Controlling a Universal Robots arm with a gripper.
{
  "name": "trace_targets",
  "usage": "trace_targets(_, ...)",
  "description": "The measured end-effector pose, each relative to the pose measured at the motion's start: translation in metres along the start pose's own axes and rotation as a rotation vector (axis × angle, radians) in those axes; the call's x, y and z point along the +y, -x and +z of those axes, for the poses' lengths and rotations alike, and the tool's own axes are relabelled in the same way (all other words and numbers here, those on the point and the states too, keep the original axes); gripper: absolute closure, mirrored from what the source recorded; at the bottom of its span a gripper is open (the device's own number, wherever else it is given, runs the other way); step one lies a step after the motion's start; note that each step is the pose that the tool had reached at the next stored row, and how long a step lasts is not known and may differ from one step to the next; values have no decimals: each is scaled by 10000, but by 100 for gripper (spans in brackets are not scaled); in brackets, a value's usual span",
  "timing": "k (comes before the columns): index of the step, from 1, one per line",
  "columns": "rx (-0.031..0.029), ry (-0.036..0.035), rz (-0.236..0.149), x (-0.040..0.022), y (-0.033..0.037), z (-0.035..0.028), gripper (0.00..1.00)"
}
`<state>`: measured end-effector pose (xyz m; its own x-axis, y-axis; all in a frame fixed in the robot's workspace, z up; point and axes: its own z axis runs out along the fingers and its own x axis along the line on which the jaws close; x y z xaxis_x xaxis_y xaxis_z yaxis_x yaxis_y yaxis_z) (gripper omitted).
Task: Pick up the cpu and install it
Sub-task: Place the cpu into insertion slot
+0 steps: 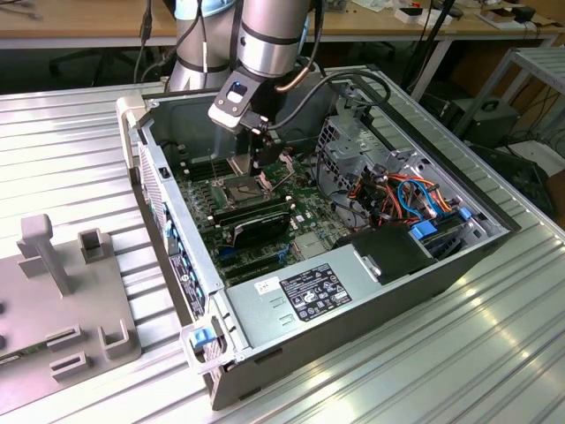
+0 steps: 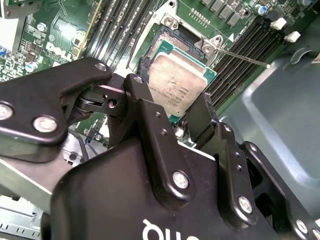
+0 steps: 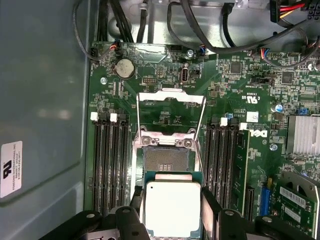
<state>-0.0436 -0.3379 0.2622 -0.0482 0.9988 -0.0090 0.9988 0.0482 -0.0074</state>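
The cpu [image 3: 172,206] is a flat square chip with a dull grey top on a green edge. My gripper [image 3: 172,222] is shut on it, one black finger on either side. In the second wrist view the cpu [image 2: 176,84] sits between the fingers [image 2: 142,102] of the gripper [image 2: 172,107]. It hangs level just above the motherboard's open socket [image 3: 165,162], partly covering it. The hinged metal frame [image 3: 171,96] is swung back. In the exterior view the gripper [image 1: 258,168] reaches down into the open computer case over the socket [image 1: 243,187].
Rows of memory slots [image 3: 107,165] flank the socket, and a green memory stick stands close by. A power supply [image 1: 309,291], cable bundles [image 1: 397,190] and the case wall [image 3: 45,100] hem the space. A grey fixture [image 1: 62,291] stands outside at the exterior view's left.
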Motion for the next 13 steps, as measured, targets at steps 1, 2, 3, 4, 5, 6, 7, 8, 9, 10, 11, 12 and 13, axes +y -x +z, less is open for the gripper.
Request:
trace_targets(1,1,0,0,0,0,24,45)
trace_targets(2,0,0,0,0,0,43,45)
trace_targets(3,1,0,0,0,-1,56,45)
trace_targets(4,1,1,0,0,-1,60,45)
trace_targets(5,-2,-1,0,0,0,60,45)
trace_targets(6,-3,-1,0,0,0,60,45)
trace_targets(7,-1,0,0,0,0,61,45)
trace_targets(8,2,2,0,1,-2,78,45)
trace_targets(9,-2,0,0,1,-3,102,45)
trace_targets(10,-1,1,0,1,-5,117,45)
trace_targets(11,-1,1,0,1,-6,130,45)
trace_targets(12,0,1,0,2,-8,149,45)
trace_targets(13,-1,0,0,2,-10,168,45)
